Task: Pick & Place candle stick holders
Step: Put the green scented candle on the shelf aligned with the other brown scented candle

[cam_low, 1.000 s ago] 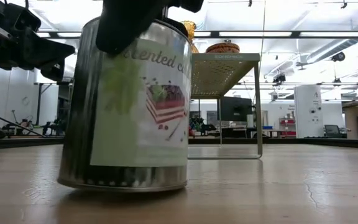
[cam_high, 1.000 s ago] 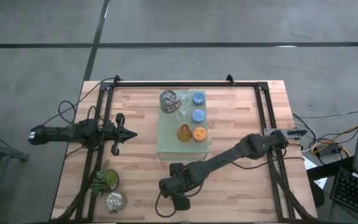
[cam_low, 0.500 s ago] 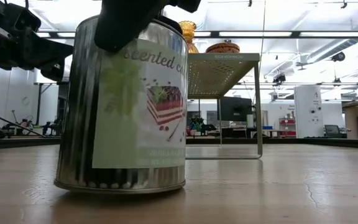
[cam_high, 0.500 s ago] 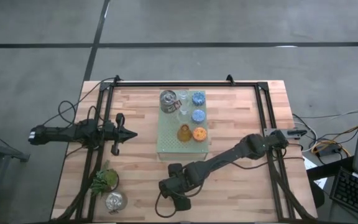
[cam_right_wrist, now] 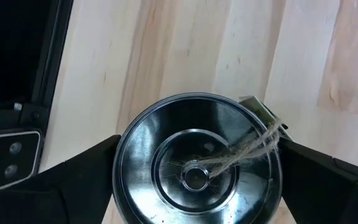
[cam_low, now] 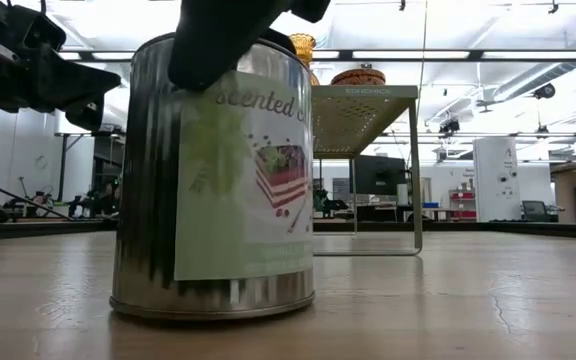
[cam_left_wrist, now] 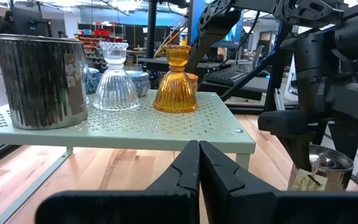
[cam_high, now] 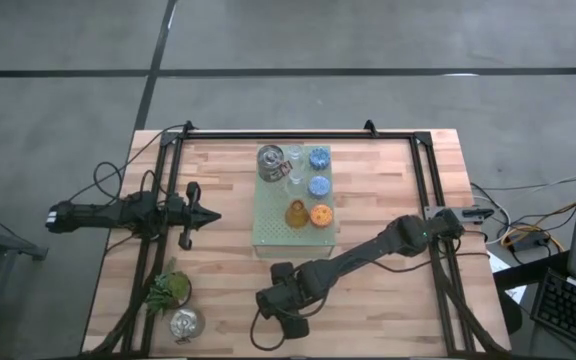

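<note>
My right gripper point(cam_high: 280, 306) is near the table's front edge, shut on a large shiny silver holder point(cam_low: 218, 190) with a cake label. The holder stands on the wood and also shows from above in the right wrist view point(cam_right_wrist: 197, 162). My left gripper point(cam_high: 211, 213) is shut and empty, level above the table's left side. The pale green board point(cam_high: 266, 228) carries a silver holder point(cam_high: 271, 161), two clear glass ones point(cam_high: 294, 155), two blue ones point(cam_high: 319, 158), an amber one point(cam_high: 296, 213) and an orange one point(cam_high: 321, 214). A third silver holder point(cam_high: 184, 323) stands at the front left. My right gripper pinches the silver holder between its two fingers, one on each side of the upper wall just below the rim point(cam_right_wrist: 122, 155). The fingers point(cam_right_wrist: 89, 165) come from above, pointing down. The holder is upright with its base point(cam_low: 213, 305) on the table.
A leafy green sprig point(cam_high: 168, 289) lies beside the front-left silver holder. The board stands on legs point(cam_low: 415, 180) above the table. Black rails point(cam_high: 288, 135) frame the table's far and side edges. Bare wood point(cam_high: 388, 300) shows at the front right.
My right gripper has shifted the silver holder a little toward the table's right edge. The holder has turned slightly about its upright axis, so the label faces differently. It was tipped a second ago and now stands flat.
</note>
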